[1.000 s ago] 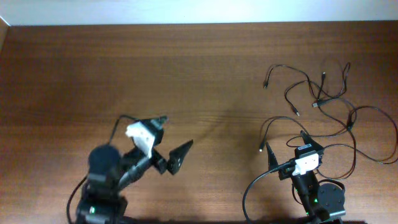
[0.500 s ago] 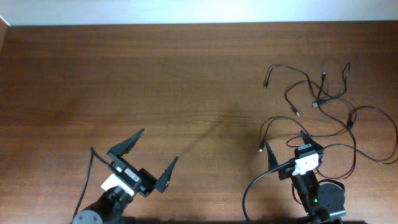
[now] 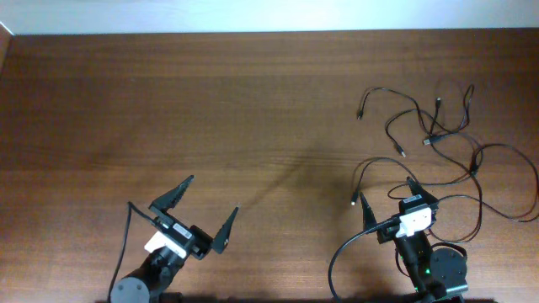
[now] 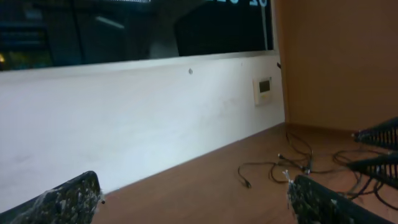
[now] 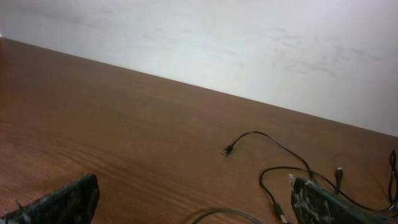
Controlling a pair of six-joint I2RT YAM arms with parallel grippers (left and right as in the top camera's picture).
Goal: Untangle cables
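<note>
At the lower left of the overhead frame, the left arm is angling up and rightward over the table (image 3: 168, 93), the left end effector (image 3: 210, 197) gaping fully and gripping nothing. At the lower right, the right end effector (image 3: 386, 190) is pointing up-frame, also gaping wide and empty, its tips just beside the cables (image 3: 438, 133), which are lying tangled across the right side.

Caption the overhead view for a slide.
Tangled black cables sprawl beside the open right claw; the open left claw sits well apart.
</note>
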